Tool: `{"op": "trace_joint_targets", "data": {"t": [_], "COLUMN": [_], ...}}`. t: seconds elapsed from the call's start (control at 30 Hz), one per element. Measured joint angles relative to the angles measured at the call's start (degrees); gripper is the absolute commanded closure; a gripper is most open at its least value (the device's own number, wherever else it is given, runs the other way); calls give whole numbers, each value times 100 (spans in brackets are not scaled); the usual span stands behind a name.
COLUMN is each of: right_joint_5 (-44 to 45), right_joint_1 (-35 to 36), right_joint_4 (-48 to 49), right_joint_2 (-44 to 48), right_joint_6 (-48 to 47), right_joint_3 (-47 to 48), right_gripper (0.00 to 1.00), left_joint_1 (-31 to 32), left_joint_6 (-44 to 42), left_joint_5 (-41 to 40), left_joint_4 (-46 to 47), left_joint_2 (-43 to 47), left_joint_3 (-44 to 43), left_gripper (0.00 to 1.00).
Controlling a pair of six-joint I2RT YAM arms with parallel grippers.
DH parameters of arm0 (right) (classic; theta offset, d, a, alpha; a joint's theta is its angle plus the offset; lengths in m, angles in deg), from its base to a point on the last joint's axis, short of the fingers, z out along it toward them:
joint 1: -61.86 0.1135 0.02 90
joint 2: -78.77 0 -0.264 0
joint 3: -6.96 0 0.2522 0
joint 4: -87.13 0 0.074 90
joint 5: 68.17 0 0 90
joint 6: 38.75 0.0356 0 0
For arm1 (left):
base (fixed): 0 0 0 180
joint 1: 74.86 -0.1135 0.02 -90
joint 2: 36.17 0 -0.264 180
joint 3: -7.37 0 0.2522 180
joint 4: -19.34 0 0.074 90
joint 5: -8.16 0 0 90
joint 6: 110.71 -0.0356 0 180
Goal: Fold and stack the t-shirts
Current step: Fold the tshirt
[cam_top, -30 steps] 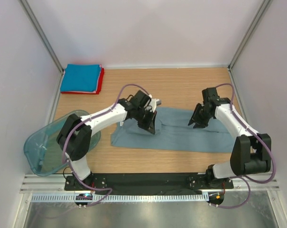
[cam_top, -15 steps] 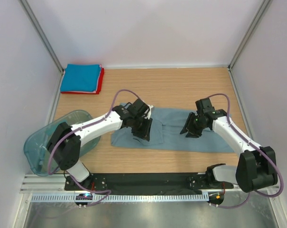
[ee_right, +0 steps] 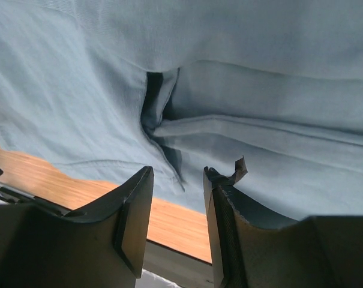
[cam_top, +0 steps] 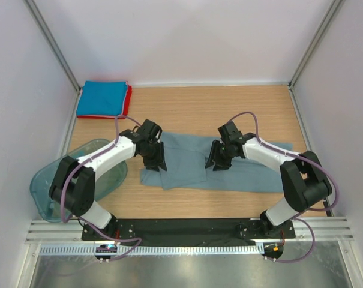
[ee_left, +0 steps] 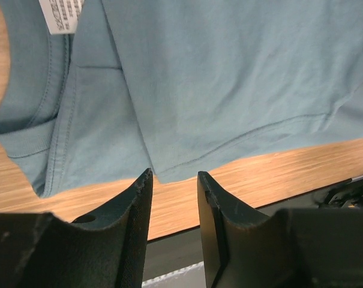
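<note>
A grey-blue t-shirt (cam_top: 241, 168) lies flat across the middle of the table, partly folded, with a flap laid over its left part. In the left wrist view its white neck label (ee_left: 61, 13) shows at the top left. My left gripper (cam_top: 159, 163) hovers over the shirt's left end, open, with nothing between its fingers (ee_left: 139, 198). My right gripper (cam_top: 215, 163) hangs over the shirt's middle, open and empty, just above a crease (ee_right: 163, 129). A bright blue t-shirt (cam_top: 102, 98), folded square, rests on a red one (cam_top: 128, 101) at the back left corner.
A translucent teal tub (cam_top: 61, 186) lies tipped on the left by the left arm's base. Side walls with metal posts close in the table on both sides. The black mounting rail (cam_top: 187, 229) runs along the near edge.
The left gripper opened, let go of the cloth and moved left along the shirt. The right gripper also slid left toward the shirt's middle. The shirt's left part now lies folded over.
</note>
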Motion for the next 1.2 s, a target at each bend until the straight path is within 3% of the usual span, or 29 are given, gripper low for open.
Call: {"op": "trace_joint_targets", "data": {"t": [0.37,0.6,0.73,1.2], "right_joint_5": [-17,-17,-17,-15], "right_joint_1": [413,498,498,509], "right_joint_4": [450,595,636,636], "right_joint_2": [-560,-566,-566,-566], "right_joint_6": [-13,55,79,79], "right_joint_3": [-13,-37,-37,-37], "right_gripper": [54,60,65,68], "left_joint_1": [-42,-144,-188,-214], "left_joint_6": [280,323,354,439], "left_joint_5": [50,2,39,223], "left_joint_4": [83,92,136,387], "left_joint_2": [-72,-234,-374,-632], "left_joint_3": [269,363,363,365], "left_gripper": [60,60,63,79]}}
